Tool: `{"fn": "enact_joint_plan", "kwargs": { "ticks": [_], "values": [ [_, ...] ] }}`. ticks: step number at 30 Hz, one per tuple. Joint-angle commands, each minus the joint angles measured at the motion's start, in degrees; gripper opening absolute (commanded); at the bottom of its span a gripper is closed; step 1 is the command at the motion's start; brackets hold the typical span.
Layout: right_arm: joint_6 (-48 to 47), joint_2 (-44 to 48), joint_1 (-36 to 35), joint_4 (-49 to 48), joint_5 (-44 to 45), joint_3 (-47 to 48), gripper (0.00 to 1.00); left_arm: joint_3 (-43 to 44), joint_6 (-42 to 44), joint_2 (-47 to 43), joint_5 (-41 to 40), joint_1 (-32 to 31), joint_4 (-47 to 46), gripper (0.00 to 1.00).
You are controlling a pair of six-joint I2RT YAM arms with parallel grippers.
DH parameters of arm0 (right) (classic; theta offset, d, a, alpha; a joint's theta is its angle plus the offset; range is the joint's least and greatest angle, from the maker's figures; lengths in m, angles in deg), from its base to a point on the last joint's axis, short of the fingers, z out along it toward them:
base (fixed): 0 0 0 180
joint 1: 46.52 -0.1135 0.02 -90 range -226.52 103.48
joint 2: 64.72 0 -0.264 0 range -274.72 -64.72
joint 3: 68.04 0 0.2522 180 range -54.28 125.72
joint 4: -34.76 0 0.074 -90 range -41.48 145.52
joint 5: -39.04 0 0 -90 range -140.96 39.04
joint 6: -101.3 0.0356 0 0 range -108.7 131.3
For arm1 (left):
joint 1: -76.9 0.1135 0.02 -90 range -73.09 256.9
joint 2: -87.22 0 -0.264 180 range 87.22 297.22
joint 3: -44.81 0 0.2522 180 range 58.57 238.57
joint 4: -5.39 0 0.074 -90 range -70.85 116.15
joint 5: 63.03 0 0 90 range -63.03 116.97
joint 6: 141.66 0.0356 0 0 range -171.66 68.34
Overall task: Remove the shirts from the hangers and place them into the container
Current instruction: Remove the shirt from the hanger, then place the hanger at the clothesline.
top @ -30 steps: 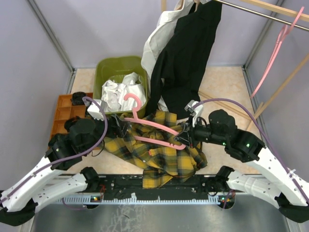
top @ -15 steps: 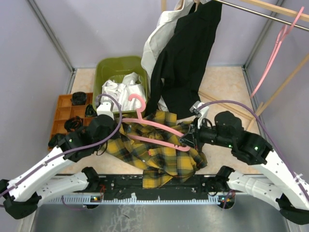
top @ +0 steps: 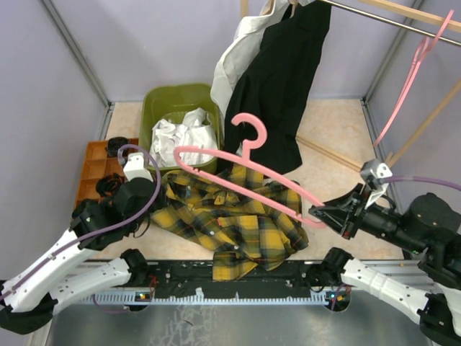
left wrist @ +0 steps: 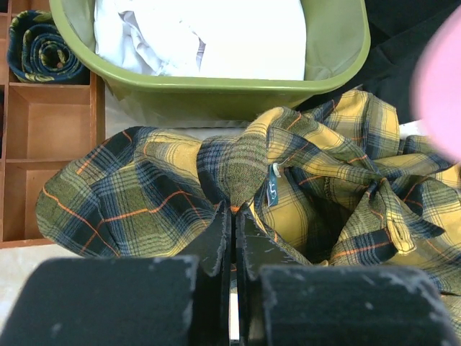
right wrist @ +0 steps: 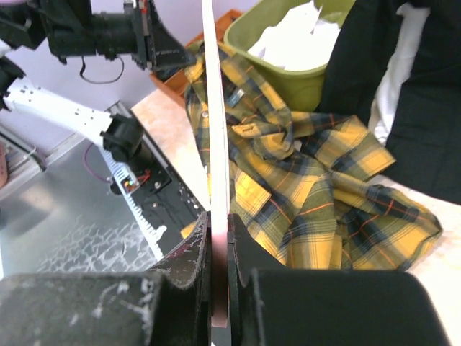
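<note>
1. One shirt home, one freed, two to go: a white shirt (top: pixel 180 133) lies crumpled in the olive container (top: pixel 153 108) at the far left of the tabletop (top: pixel 331 122), while the plaid shirt (top: pixel 238 231) sprawls off its hanger near the middle of the near edge, just in front of the container but not in it.
2. The black shirt (top: pixel 277 94) and the cream shirt (top: pixel 229 68) hang from the rail at the far edge, both yet to be taken down. A second pink hanger (top: pixel 410 72) dangles bare at the far right corner.
3. The right gripper (right wrist: pixel 220 223) is clamped on one tip of the pink hanger (top: pixel 245 169), its arm drawn out toward the right edge and high. It holds the hanger aloft and slanted above the plaid shirt, hook uppermost and clear of the cloth.
4. The left gripper (left wrist: pixel 232 216) reaches in low from the near left, beside the orange tray (top: pixel 90 169). Its fingers are pinched together on a bunched fold of the plaid shirt near the collar label.
5. By the look of it, setting the pink hanger aside comes next, with the plaid shirt still to go into the container.
</note>
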Motion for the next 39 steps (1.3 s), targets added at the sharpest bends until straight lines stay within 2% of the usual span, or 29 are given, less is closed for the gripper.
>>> {"fn": "enact_joint_plan", "kwargs": {
  "ticks": [1,4,6,10,13,15,17,21,26,30,35,39],
  "values": [
    [-0.37,0.99,0.43,0.65,5.35,2.88,0.00,-0.38,-0.21,0.51,-0.52,0.24,-0.71,0.00],
    [-0.11,2.16,0.43,-1.00,8.51,2.49,0.00,-1.49,3.14,0.66,3.12,0.28,-5.03,0.00],
    [-0.12,3.80,0.43,-3.35,12.04,1.42,0.00,-2.97,8.10,0.63,9.03,0.28,-10.57,0.00],
    [0.14,8.86,0.39,-10.78,20.22,-2.29,0.00,-5.17,17.02,3.43,25.85,0.28,-20.09,0.00],
    [0.07,12.27,0.44,-14.70,23.27,-4.82,0.00,-5.02,19.16,8.98,41.34,0.17,-23.79,0.00],
    [-0.02,12.96,0.40,-15.20,24.26,-4.92,0.00,-4.49,19.62,13.64,48.08,-0.14,-24.53,0.00],
    [0.19,13.20,0.44,-14.66,25.37,-4.40,0.00,-3.97,20.52,18.15,51.35,-1.85,-24.82,0.00],
    [1.38,13.66,0.41,-13.16,29.83,-4.19,0.00,-3.36,22.28,24.37,52.64,-5.18,-24.54,0.03],
    [2.34,11.49,0.42,-10.26,34.46,-3.80,0.00,-2.24,19.71,25.62,43.94,-5.86,-21.46,0.35],
    [1.23,10.45,0.39,-11.11,33.90,-3.52,0.00,-2.91,19.04,21.95,38.45,-5.87,-20.91,0.54],
    [0.56,10.93,0.37,-12.87,38.03,-4.44,0.00,-4.06,17.65,17.55,32.13,-5.82,-19.62,0.68],
    [-0.85,7.30,0.45,-12.65,38.80,-2.74,0.00,-5.12,16.10,14.23,27.77,-5.87,-19.67,0.75]
  ]
}}
